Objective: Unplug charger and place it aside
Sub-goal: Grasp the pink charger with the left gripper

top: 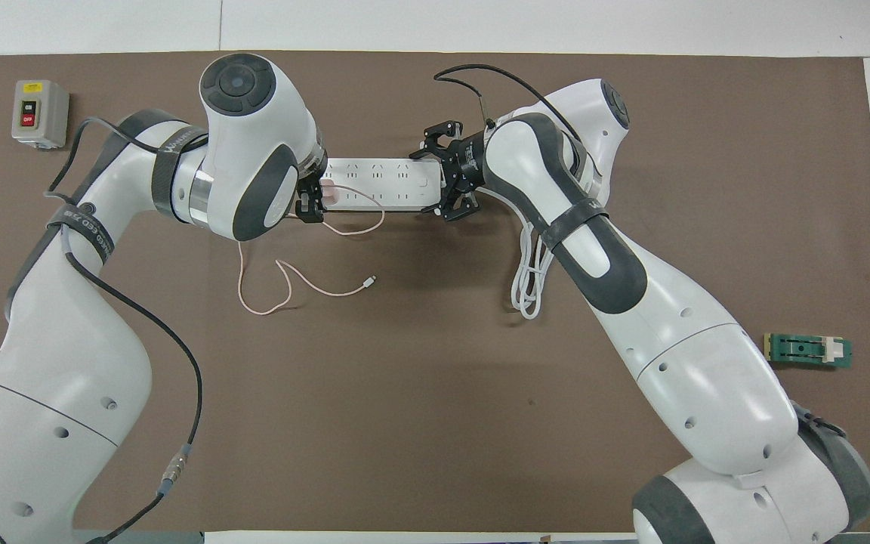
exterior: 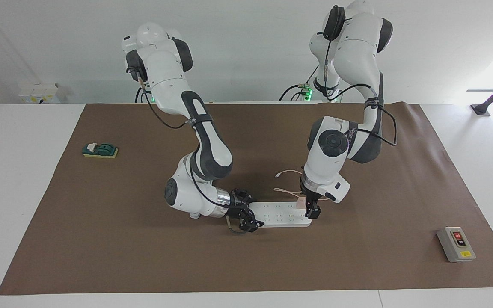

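The pale pink charger (exterior: 301, 204) is plugged into the white power strip (exterior: 278, 215) at the strip's end toward the left arm. Its thin pink cable (top: 284, 291) loops over the mat nearer to the robots. My left gripper (exterior: 313, 210) is down at that end of the strip, right against the charger, and partly covers the charger (top: 330, 193) in the overhead view. My right gripper (exterior: 246, 220) clasps the strip's other end; it also shows in the overhead view (top: 444, 181).
The strip's white cord (top: 529, 283) lies bundled under the right arm. A grey switch box (exterior: 456, 244) sits near the mat's corner at the left arm's end. A green block (exterior: 100, 150) lies toward the right arm's end.
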Motion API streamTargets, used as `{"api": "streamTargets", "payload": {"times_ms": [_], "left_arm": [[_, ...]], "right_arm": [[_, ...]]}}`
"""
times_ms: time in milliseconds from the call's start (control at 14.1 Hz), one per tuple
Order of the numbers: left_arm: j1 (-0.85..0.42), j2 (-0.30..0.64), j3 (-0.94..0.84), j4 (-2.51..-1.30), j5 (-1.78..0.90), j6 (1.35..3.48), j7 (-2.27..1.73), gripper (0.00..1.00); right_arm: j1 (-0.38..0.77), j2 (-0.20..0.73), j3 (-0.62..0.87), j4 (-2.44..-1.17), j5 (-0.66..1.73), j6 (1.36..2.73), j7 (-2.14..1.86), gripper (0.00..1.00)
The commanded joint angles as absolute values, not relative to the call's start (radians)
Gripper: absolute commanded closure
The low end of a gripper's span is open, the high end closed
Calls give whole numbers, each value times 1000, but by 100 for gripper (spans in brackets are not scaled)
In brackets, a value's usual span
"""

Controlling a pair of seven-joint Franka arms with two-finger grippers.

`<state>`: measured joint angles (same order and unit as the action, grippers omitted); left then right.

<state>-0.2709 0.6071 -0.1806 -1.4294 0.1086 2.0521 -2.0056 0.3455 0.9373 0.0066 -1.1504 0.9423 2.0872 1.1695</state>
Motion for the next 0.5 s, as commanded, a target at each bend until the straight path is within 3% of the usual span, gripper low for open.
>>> {"api": "streamTargets", "payload": {"times_ms": [0,142,213,284,356,427], "left_arm": [[-285,621,-172,-1411,78,2049,-2017,27],[-284,621,-172,-1411,49,2045,-2020,36],[-284,621,-172,-1411,48,2043,-2022,48],[-284,621,-172,-1411,48,2042,-2020,70],[-285,621,-172,-1411,49,2040,-2019,100],[-284,621,-170,-1410,51,2042,-2019,100]], "right_arm": [[342,919,-2,-1230,917,2054,1137,27],[341,917,-2,-1230,919,2054,1137,27],[342,919,-2,-1230,919,2054,1137,27],[341,917,-2,-1229,919,2054,1137,27],[341,919,-2,-1230,919,2054,1137,27],[342,917,-2,-1230,919,2054,1137,27]]}}
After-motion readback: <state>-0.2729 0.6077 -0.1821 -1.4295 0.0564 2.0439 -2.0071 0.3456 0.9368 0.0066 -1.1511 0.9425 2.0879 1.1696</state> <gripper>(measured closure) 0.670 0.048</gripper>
